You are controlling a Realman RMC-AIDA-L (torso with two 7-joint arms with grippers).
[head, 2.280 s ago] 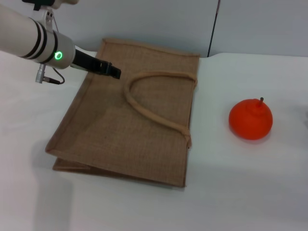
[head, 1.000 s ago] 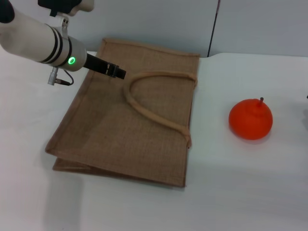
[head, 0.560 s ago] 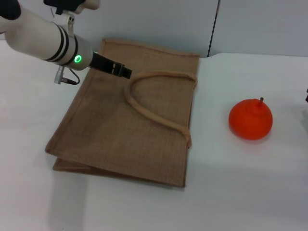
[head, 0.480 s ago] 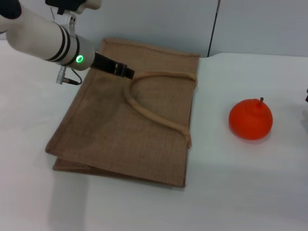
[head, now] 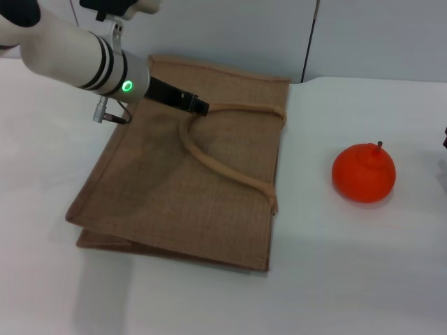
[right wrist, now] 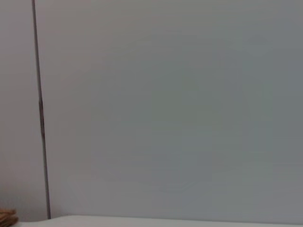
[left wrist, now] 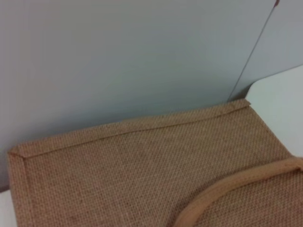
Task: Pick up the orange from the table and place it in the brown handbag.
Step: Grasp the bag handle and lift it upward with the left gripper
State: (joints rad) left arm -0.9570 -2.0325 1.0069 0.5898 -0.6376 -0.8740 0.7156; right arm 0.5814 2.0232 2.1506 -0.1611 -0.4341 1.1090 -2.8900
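Note:
The orange sits on the white table at the right, stem up, well clear of the bag. The brown handbag lies flat on the left half of the table, with one looped handle resting on its upper face. My left gripper hovers over the bag's far part, its tip right at the top of the handle loop. The left wrist view shows the bag's far corner and a piece of the handle. A dark sliver of the right gripper shows at the right edge.
A grey wall with a dark vertical seam stands behind the table. The right wrist view shows that wall, a strip of tabletop and a scrap of the bag.
My left gripper has moved to the right over the bag, from near its far left edge to the top of the handle loop. The orange and bag have not moved.

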